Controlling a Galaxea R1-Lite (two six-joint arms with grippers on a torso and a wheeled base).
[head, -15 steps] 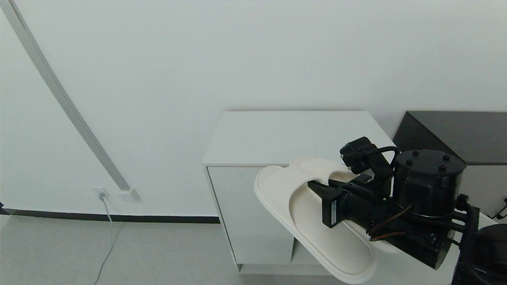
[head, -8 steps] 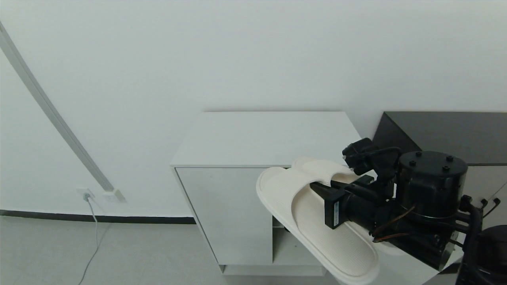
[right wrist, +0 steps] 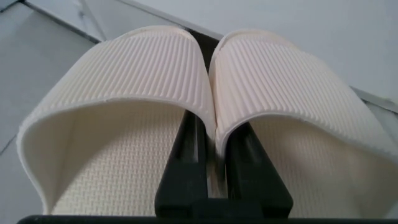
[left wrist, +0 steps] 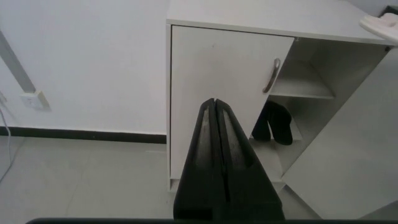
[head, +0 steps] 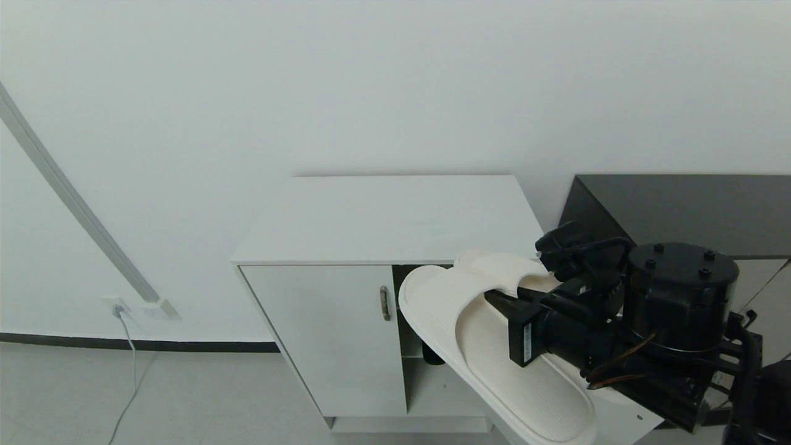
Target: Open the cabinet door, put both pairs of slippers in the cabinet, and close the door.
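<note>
- Camera pan since 1 s ago: the whole head view has slid, so the cabinet (head: pixel 383 216) now sits further toward 9 o'clock in frame. That is the view moving, not the furniture.
- The pan brings in the handle (head: pixel 384 303) on the closed left door (head: pixel 327 334), and more of the open right bay at 3 o'clock of the handle.
- Right arm keeps the same spot in frame across all three shots, about 4 o'clock of centre, with the same load.
- Right end effector (right wrist: pixel 213 155): fingers run under both straps of the cream slippers (head: pixel 494 352) and are clamped on the two inner side walls, pressing them together.
- Cream slippers: ribbed uppers, textured footbeds, side by side, toes toward the cabinet, heels nearest the head camera. They are held in the air in front of the open bay, toe tips at 3 o'clock of the handle.
- Dark pair (left wrist: pixel 277 121): propped upright on the lower level of the open bay, under the shelf (left wrist: pixel 301 87).
- Left end effector (left wrist: pixel 215 102): fingers pressed fully together, nothing in them. It points at the closed left door, well apart from it.
- Background: wall socket (head: pixel 114 306) with a cable at 8 o'clock, dark unit (head: pixel 680 210) at 3 o'clock of the cabinet.
</note>
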